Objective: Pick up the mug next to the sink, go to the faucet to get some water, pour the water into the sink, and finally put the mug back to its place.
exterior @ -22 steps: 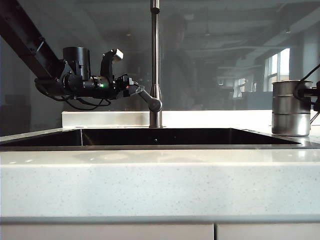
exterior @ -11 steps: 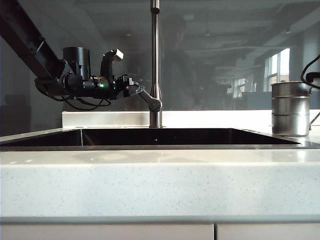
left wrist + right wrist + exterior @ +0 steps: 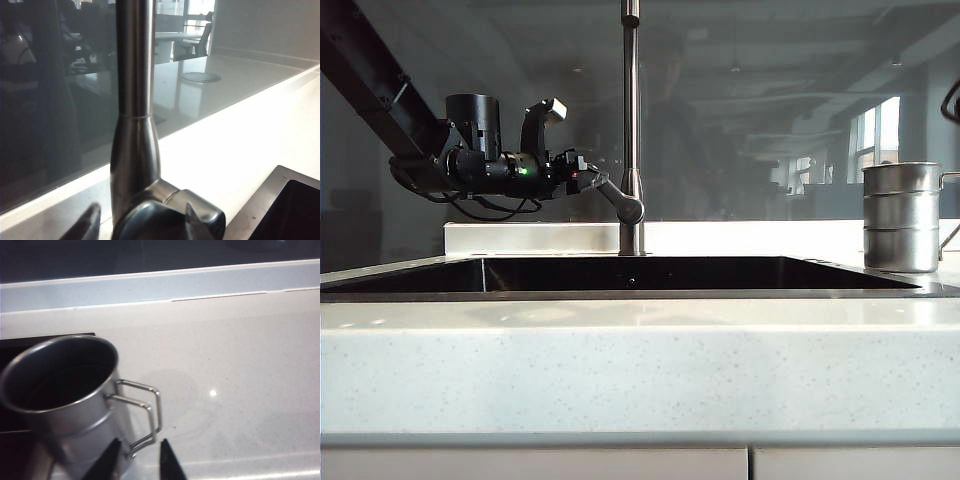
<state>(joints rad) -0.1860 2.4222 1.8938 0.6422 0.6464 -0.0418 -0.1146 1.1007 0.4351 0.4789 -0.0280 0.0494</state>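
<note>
The ridged steel mug (image 3: 902,217) stands upright on the counter to the right of the sink (image 3: 620,293). From the right wrist, the mug (image 3: 70,390) is seen from above, its wire handle (image 3: 145,410) reaching down toward my right gripper (image 3: 137,462). That gripper is open, fingers apart, holding nothing, and it is out of the exterior view. At the faucet (image 3: 631,120), my left gripper (image 3: 588,178) is open, level with the lever handle (image 3: 620,203). In the left wrist view its gripper (image 3: 142,207) straddles the lever (image 3: 170,215) below the faucet pipe (image 3: 134,100).
The pale speckled countertop (image 3: 640,360) runs along the front. A raised ledge (image 3: 520,238) and a dark glass wall stand behind the sink. The right arm's cable (image 3: 950,100) shows at the right edge, above the mug.
The right gripper has let the mug's handle go and drawn up and away, out of the exterior view. The mug stays on the counter. The left arm has not moved.
</note>
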